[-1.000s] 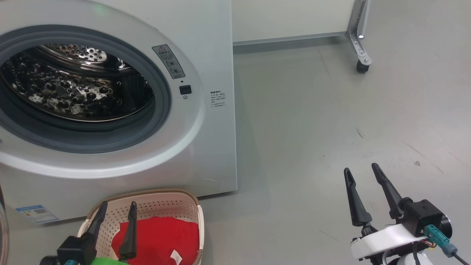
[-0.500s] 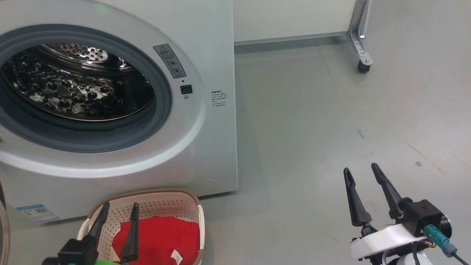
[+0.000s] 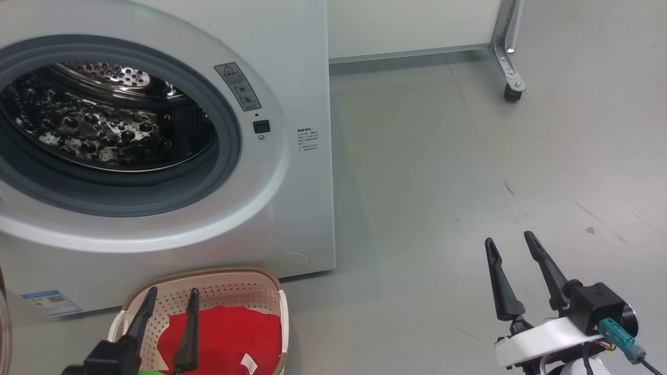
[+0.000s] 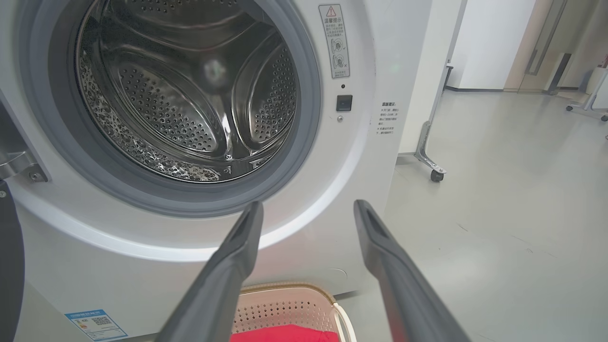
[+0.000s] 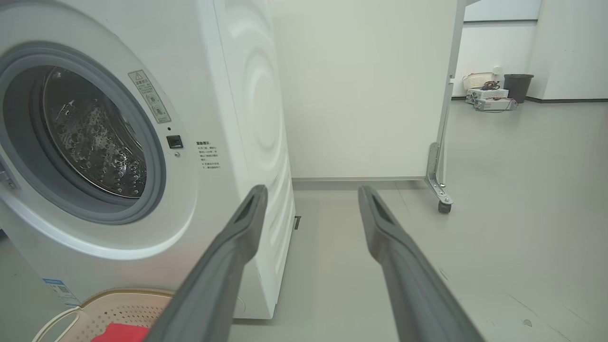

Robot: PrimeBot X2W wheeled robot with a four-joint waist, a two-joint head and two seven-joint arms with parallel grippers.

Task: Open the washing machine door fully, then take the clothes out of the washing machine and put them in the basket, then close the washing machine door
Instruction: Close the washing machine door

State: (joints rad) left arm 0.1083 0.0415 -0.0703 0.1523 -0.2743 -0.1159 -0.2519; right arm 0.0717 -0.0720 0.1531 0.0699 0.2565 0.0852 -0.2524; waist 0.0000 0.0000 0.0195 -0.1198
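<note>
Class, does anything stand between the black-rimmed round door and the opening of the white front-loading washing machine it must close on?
Nothing visible blocks it: the perforated steel drum is empty and the red clothes lie in the cream perforated basket below. The open left gripper hovers over that basket, possibly in the swing of the door.

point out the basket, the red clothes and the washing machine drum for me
basket [image 3: 229, 292]: head view, on its perforated back wall.
clothes [image 3: 224, 333]: head view, on the middle of the red fabric.
washing machine drum [image 4: 180, 95]: left wrist view, on its perforated steel inside.
</note>
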